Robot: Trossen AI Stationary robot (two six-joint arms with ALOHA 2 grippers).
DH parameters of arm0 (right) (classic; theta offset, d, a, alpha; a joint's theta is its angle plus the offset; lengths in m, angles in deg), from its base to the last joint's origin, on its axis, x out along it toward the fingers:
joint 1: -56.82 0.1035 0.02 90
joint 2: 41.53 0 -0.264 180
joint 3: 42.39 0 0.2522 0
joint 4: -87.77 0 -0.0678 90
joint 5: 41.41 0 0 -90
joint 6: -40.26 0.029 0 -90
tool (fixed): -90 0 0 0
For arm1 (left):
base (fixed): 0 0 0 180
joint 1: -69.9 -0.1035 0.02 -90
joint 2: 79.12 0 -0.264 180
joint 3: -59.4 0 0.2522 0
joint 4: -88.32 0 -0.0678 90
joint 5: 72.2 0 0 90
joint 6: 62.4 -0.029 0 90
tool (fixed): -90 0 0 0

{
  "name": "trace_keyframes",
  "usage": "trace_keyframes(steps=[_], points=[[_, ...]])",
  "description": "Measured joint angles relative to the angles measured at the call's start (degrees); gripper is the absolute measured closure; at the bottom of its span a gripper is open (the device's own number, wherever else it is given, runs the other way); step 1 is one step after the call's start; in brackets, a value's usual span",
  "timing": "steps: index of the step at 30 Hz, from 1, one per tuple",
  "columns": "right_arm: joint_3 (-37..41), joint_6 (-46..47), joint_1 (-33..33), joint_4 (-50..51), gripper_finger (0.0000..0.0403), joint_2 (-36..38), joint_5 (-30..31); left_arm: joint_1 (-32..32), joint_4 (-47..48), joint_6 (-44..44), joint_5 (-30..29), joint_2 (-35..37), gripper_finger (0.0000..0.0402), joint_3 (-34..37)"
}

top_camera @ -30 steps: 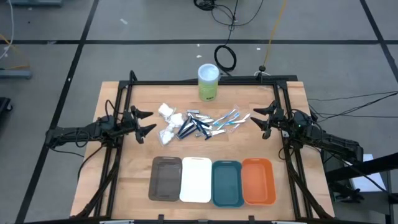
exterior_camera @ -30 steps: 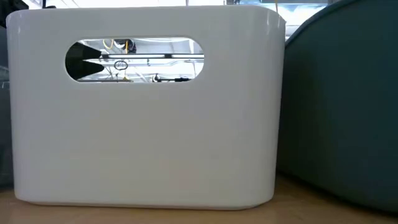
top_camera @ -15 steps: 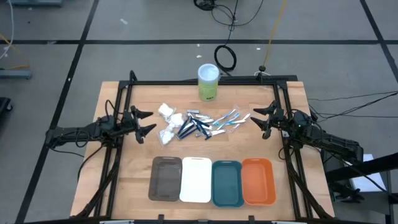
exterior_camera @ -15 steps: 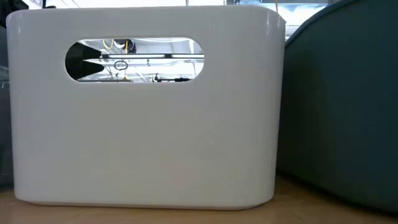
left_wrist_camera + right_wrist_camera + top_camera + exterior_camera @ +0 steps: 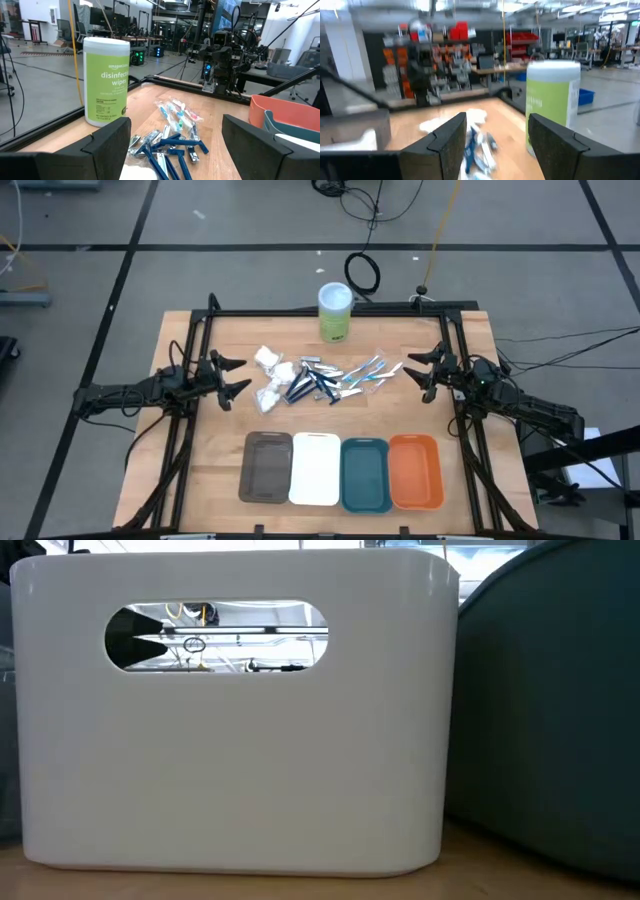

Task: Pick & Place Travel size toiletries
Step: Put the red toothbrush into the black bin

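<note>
Nothing has shifted — my left gripper (image 5: 233, 376) and right gripper (image 5: 418, 372) still hover apart-jawed, empty, flanking the toiletries (image 5: 322, 378) heaped mid-table, trays (image 5: 341, 472) unfilled; picking hasn't begun.

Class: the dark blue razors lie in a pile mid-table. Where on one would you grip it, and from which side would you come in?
Grip a razor by its long thin handle, coming from above with the jaws across it. The razors lie flat and overlapping, so a side approach would likely hit neighbours.

Toiletries (image 5: 320, 380) mid-table; canister (image 5: 335, 311) behind; 4 trays (image 5: 342, 471) in front.
</note>
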Motion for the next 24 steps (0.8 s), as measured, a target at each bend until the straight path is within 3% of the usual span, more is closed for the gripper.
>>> trace_keyframes(steps=[9, 20, 22, 24], points=[[0.02, 14.02, 0.02, -14.80, 0.0202, 0.02, 0.00, -0.01, 0.00, 0.00, 0.00, 0.00, 0.0096, 0.00], [-0.10, 15.00, 0.02, -21.02, 0.0202, -0.70, 2.79, 0.00, -0.01, 0.00, 0.00, 0.00, 0.0096, 0.00], [-1.92, 12.82, 0.36, -18.51, 0.0202, -2.85, 2.82, 0.01, 0.00, 0.00, 0.00, 0.00, 0.0096, 0.00], [-5.03, 10.58, 1.36, -9.62, 0.0202, -7.24, 2.81, -0.01, -0.02, 0.00, 0.00, 0.00, 0.0096, 0.00]])
